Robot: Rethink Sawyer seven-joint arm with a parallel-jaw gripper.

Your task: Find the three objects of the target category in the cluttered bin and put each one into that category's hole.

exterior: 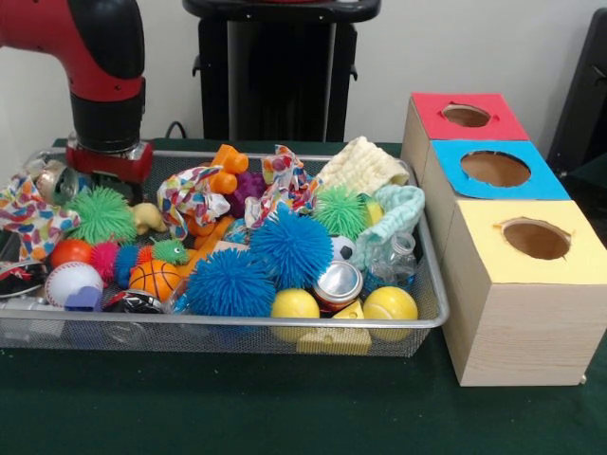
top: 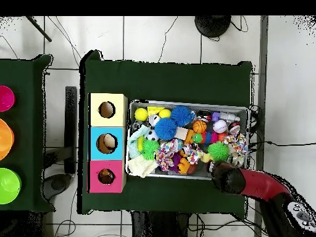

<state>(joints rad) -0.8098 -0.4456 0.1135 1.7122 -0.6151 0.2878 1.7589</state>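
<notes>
The cluttered bin is a wide wire-mesh tray on the green table, also seen in the overhead view. It holds blue spiky balls, green spiky balls, yellow balls, a small basketball, a baseball, a can, a plastic bottle and patterned cloths. My gripper hangs over the bin's far left corner in the front view, just behind a green spiky ball. In the overhead view the gripper sits at the bin's lower right edge. Its tips are hidden.
Three wooden boxes with round holes stand beside the bin: red top, blue top, yellow top. The black pedestal stands behind. A second table at the overhead view's left holds pink, orange and green bowls.
</notes>
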